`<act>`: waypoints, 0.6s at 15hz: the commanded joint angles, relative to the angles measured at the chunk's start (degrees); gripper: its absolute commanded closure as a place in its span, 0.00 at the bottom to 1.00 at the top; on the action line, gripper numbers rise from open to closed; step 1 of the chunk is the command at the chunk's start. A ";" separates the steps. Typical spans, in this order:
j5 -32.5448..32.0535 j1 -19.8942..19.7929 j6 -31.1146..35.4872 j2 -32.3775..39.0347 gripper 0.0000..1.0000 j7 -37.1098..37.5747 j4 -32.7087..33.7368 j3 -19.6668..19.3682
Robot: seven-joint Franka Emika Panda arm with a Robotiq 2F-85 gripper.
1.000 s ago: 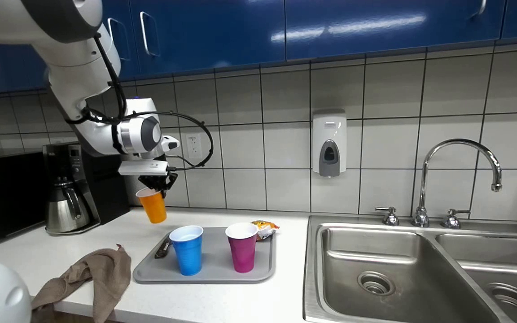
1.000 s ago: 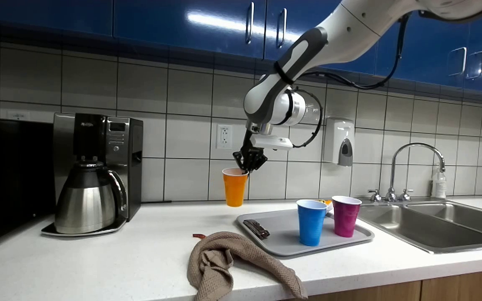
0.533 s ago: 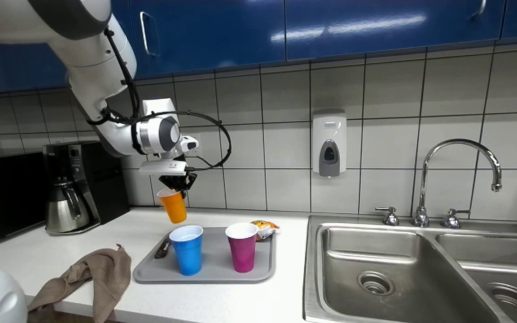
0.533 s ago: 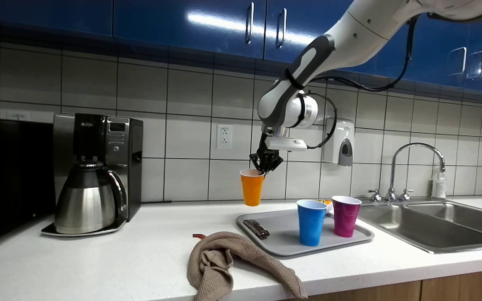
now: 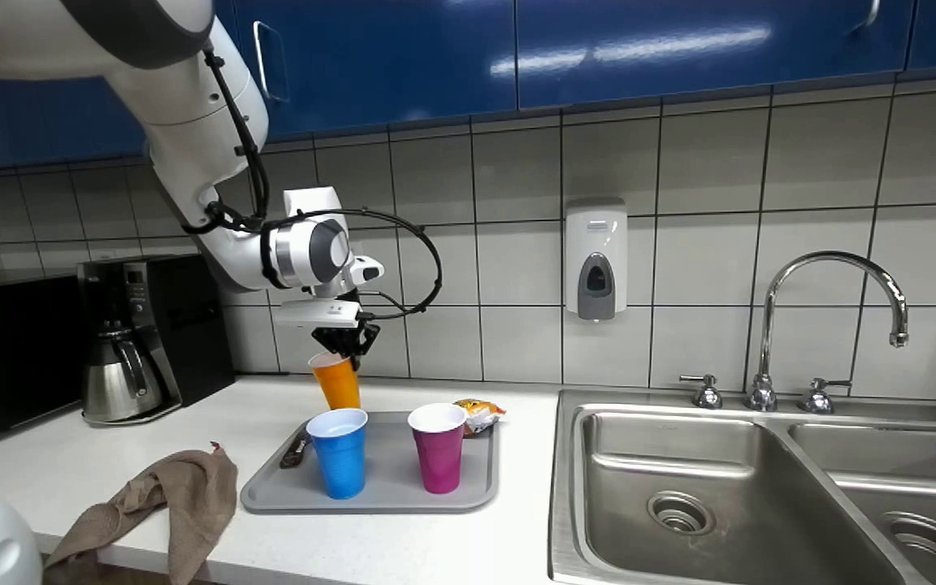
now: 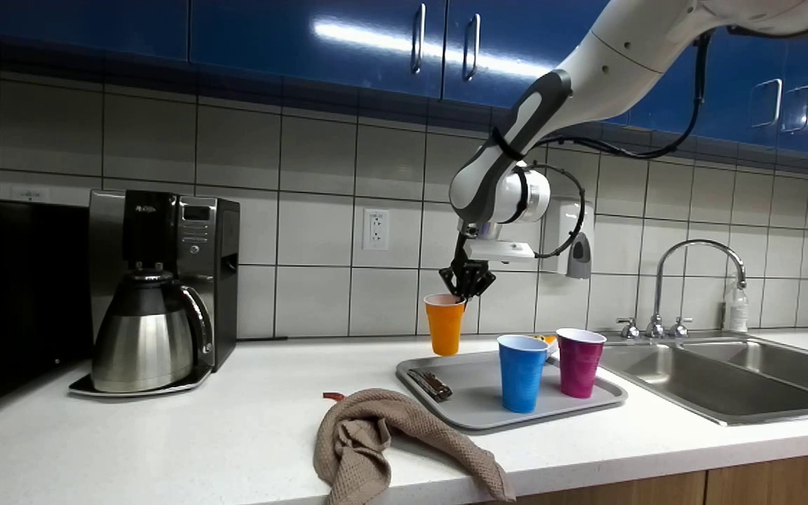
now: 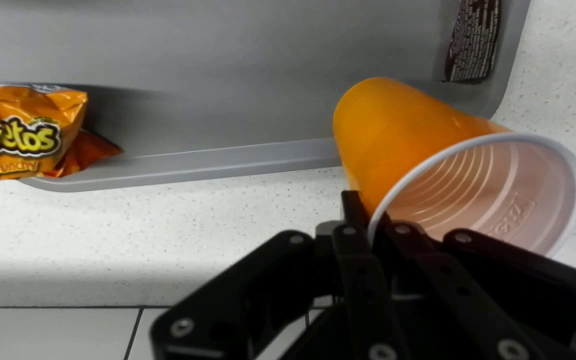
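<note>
An orange cup (image 6: 445, 331) hangs by its rim from my gripper (image 7: 370, 216), which is shut on it. One finger (image 7: 353, 206) lies along the cup's outside; the other reaches inside its mouth. In an exterior view the cup (image 5: 340, 388) tilts a little. In the wrist view the orange cup (image 7: 393, 130) overlaps the back edge of a grey tray (image 7: 218, 75); its height above is hard to judge. On the tray stand a blue cup (image 6: 522, 379) and a magenta cup (image 6: 579, 368), both upright. A dark wrapped bar (image 7: 474, 42) and an orange Cheetos bag (image 7: 18, 140) also lie there.
A brown towel (image 6: 376, 428) drapes over the counter's front edge. Left of the tray are a coffee maker (image 6: 148, 322) and a black microwave (image 6: 18, 294). The steel sink (image 5: 671, 455) with its tall faucet (image 5: 834, 258) lies to the right. A soap dispenser (image 5: 595, 260) hangs on the tiled wall.
My gripper has carried the orange cup to the right in both exterior views, and slightly downward over the last half second. Everything on the tray has stayed put.
</note>
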 commanded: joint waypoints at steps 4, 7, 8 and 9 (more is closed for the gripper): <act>2.07 -1.47 -1.13 -1.36 0.99 -1.03 -3.20 0.62; 2.98 -1.82 -1.62 -1.44 0.99 -1.46 -4.03 0.85; 3.58 -2.04 -1.84 -1.71 0.99 -1.89 -4.48 1.12; 3.79 -2.05 -1.82 -1.81 0.99 -1.97 -4.89 1.14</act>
